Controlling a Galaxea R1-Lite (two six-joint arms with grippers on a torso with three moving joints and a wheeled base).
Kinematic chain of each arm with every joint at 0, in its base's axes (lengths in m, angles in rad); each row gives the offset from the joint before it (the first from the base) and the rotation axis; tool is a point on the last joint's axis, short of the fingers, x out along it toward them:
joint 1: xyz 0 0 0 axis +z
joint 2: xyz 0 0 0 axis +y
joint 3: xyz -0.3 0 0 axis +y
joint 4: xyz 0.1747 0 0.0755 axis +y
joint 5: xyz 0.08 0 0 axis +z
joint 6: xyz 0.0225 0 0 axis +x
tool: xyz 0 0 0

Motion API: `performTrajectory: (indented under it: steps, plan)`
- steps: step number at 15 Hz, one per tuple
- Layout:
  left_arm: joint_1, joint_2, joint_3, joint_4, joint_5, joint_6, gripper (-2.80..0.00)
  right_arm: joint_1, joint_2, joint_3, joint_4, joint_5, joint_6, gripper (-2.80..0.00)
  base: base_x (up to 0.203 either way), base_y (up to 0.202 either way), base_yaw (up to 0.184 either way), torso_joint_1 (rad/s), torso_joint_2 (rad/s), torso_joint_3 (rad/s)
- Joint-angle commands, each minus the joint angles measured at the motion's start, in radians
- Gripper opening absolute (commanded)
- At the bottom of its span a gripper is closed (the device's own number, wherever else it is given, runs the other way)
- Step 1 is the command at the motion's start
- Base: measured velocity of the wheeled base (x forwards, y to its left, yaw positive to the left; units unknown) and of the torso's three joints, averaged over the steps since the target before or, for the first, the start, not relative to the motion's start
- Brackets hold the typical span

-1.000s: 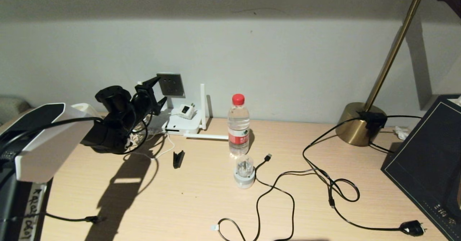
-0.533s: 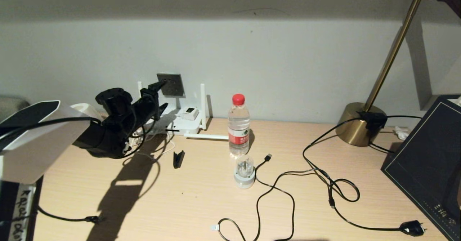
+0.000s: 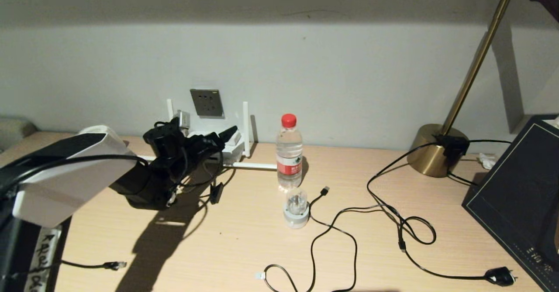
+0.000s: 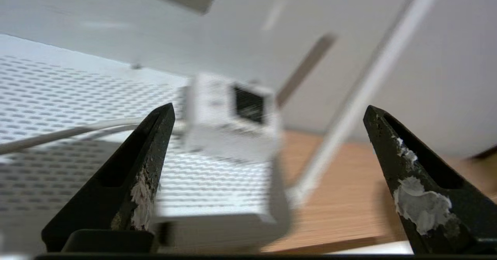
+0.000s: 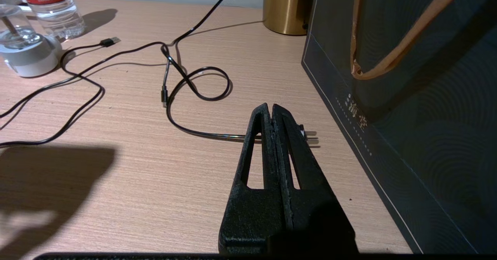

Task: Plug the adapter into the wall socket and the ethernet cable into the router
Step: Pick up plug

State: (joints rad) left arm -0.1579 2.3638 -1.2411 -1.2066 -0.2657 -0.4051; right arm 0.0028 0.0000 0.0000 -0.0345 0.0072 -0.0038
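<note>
My left gripper (image 3: 223,136) is open, low over the white router (image 4: 70,93) against the wall. The adapter (image 4: 232,120), a small white block with a dark face, lies on the router's perforated top between the spread fingers, nearer one of them and touched by neither. Its thin white cord (image 4: 66,132) trails across the router. The grey wall socket (image 3: 207,103) sits on the wall above, with nothing in it. The ethernet cable's clear-tipped plug (image 3: 260,276) rests near the desk's front edge. My right gripper (image 5: 270,106) is shut on nothing, well above the desk.
A water bottle (image 3: 289,152) and a round white-and-clear plug piece (image 3: 296,209) stand right of the router. A USB cable end (image 3: 325,190), a black mains plug (image 3: 498,276), a brass lamp base (image 3: 436,150) and a dark bag (image 3: 515,196) fill the right side.
My left gripper has swung down and right, from in front of the wall socket to the adapter on the router, opening wider. The adapter has settled flat on the router.
</note>
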Motion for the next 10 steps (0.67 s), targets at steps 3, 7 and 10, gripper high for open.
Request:
performTrajectory:
  steps: [3, 7, 10]
  plan:
    - [-0.014, 0.111, -0.111, -0.005, 0.078, 0.126, 0.0, 0.0, 0.0, 0.011, -0.001, 0.0, -0.001, -2.8, 0.0, 0.0, 0.0, 0.0, 0.0, 0.0]
    - [-0.008, 0.135, -0.14, -0.005, 0.1, 0.14, 0.0, 0.0, 0.0, 0.011, -0.001, 0.0, -0.001, -2.8, 0.0, 0.0, 0.0, 0.0, 0.0, 0.0]
    - [0.0, 0.158, -0.176, -0.005, 0.1, 0.198, 0.0, 0.0, 0.0, 0.011, -0.001, 0.0, -0.001, -2.8, 0.0, 0.0, 0.0, 0.0, 0.0, 0.0]
